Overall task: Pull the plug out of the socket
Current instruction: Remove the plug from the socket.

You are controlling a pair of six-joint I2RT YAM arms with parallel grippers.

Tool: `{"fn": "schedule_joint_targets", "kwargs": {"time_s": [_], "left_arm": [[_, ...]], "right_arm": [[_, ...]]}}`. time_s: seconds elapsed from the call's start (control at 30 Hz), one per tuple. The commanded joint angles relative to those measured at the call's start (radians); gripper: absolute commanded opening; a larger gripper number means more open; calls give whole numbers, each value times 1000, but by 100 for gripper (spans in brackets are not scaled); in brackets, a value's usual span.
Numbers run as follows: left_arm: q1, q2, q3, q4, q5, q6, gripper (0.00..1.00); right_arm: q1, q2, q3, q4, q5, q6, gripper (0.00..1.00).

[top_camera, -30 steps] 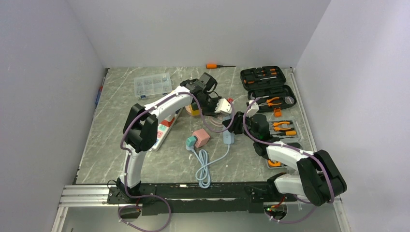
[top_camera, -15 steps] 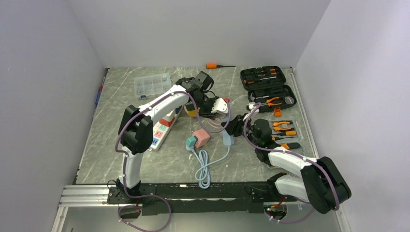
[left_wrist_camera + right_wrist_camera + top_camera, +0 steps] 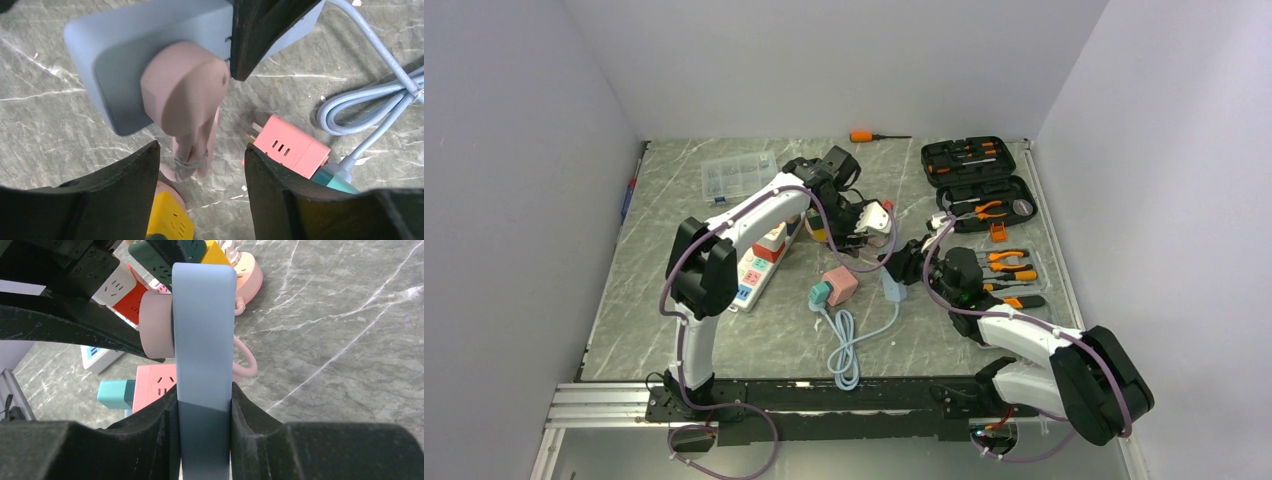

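- The right hand (image 3: 202, 405) is clamped on the light-blue socket block (image 3: 204, 315). It holds the block up on its narrow edge, off the table (image 3: 50, 130), near the middle of the scene.
- Held this way, the block's outlet face turns left toward the other arm, and the block has only the right hand's grip to brace it against a pull.
- The pink plug (image 3: 182, 92) sits fully seated in that outlet face, with no gap visible between plug and block.
- Its pink cord (image 3: 247, 360) hangs from the plug toward the table in a tied bundle, so it looks slack and should not resist.
- The left hand (image 3: 200, 150) is open, with its fingers (image 3: 125, 190) spread wider than the plug. The plug lies just past the fingertips, in line with the gap.
- In the right wrist view one left finger reaches right up to the plug's side. Whether it touches I cannot tell.
- Judgement: the step in hand is lining up the grasp. The left hand needs to advance over the plug's round body, close, then draw straight away from the face.
- The risk is pinching only the plug's rim and slipping off.
- On the table beneath lie a pink cube socket (image 3: 292, 150) and the block's own blue cable (image 3: 370, 90).
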Motion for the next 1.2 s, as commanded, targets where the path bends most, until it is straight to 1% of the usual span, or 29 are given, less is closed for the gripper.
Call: {"fn": "schedule_joint_targets", "kwargs": {"time_s": [0.0, 0.07, 0.13, 0.23, 0.33, 0.37, 0.43, 0.6, 0.63, 0.73, 0.77, 0.83, 0.93, 1.03, 1.1, 1.17], "left_arm": [[-7, 6, 53, -18, 62, 28, 68], [-8, 17, 76, -25, 66, 38, 68], [-8, 41, 122, -69, 82, 55, 65], [-10, 104, 216, -171, 113, 82, 49], [-11, 144, 273, -244, 121, 100, 25], [-11, 150, 277, -261, 121, 112, 20], [-13, 147, 266, -266, 120, 120, 18], [-14, 136, 242, -276, 113, 141, 18], [-14, 137, 247, -289, 112, 150, 15], [-14, 147, 279, -351, 113, 195, 1], [-15, 155, 293, -377, 109, 209, 0], [-16, 165, 320, -447, 102, 246, 0], [-15, 164, 330, -488, 93, 273, 0], [-16, 130, 291, -482, 101, 298, 0], [-15, 91, 236, -455, 107, 314, 0], [-15, 57, 191, -428, 106, 335, 0]], "right_arm": [[27, -29, 66, 131, -14, -48, 0], [30, -33, 69, 128, -11, -55, 0], [30, -35, 69, 127, -7, -60, 0], [31, -36, 70, 128, -6, -67, 0], [31, -34, 70, 140, -8, -76, 0], [32, -34, 71, 142, -10, -81, 0], [34, -31, 74, 147, -13, -91, 0], [37, -18, 79, 161, -16, -108, 0], [38, -17, 78, 162, -9, -112, 0], [37, -15, 69, 164, 13, -124, 0], [37, -10, 65, 162, 26, -134, 0], [36, 9, 57, 155, 75, -142, 0], [24, 69, 40, 189, 182, -156, 0], [-10, 127, 39, 216, 205, -137, 0], [-16, 150, 41, 223, 205, -138, 0], [-16, 170, 40, 219, 242, -135, 0]]}}
